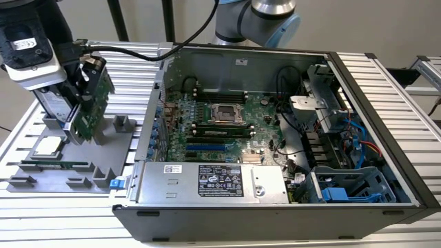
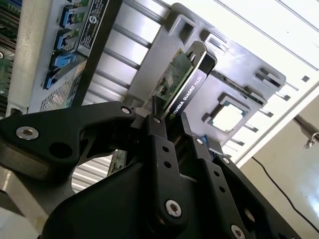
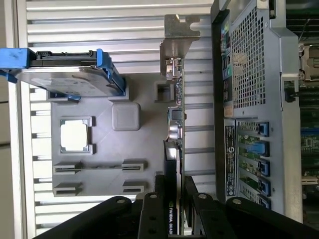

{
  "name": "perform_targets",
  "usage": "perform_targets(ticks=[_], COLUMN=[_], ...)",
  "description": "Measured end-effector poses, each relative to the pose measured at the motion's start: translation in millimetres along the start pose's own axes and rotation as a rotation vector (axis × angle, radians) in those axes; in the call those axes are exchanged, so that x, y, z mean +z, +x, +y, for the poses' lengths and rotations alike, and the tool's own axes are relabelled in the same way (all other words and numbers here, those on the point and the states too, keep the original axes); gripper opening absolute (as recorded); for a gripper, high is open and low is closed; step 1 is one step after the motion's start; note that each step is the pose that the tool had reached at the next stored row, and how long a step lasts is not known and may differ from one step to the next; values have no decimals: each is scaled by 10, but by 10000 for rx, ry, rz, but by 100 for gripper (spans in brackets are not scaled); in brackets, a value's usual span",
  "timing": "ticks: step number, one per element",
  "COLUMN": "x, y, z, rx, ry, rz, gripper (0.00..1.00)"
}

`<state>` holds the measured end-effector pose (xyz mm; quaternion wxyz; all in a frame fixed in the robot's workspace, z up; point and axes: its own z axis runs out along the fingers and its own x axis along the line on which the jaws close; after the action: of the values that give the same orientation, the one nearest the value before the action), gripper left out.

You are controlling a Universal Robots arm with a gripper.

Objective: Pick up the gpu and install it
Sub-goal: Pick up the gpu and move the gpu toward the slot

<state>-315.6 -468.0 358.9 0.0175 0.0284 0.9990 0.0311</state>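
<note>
The gpu (image 1: 93,111) stands on edge, slightly tilted, over the grey holder tray (image 1: 117,150) at the exterior view's left, green board facing the case. My gripper (image 1: 84,77) is shut on its upper edge. Both wrist views show the black fingers (image 2: 160,134) clamping the card (image 2: 182,74) from both faces, and the first shows the silver end bracket (image 3: 177,35) at the far end of the card (image 3: 174,124). I cannot tell whether its lower edge still touches the tray. The open computer case (image 1: 358,93) lies to the exterior view's right of the tray.
On the tray sit a processor chip (image 1: 48,147), a narrow memory stick (image 1: 55,165) and a silver hard drive with blue rails (image 3: 65,74). Inside the case are the motherboard (image 1: 220,124) with a blue slot (image 1: 206,147), the power supply (image 1: 206,183) and cables (image 1: 358,134).
</note>
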Motion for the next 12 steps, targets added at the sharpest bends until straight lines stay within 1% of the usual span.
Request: perform_targets(ticks=[12], x=[-94], y=[-3], z=[6], rx=[0], ry=[1], rz=[1], gripper=[0])
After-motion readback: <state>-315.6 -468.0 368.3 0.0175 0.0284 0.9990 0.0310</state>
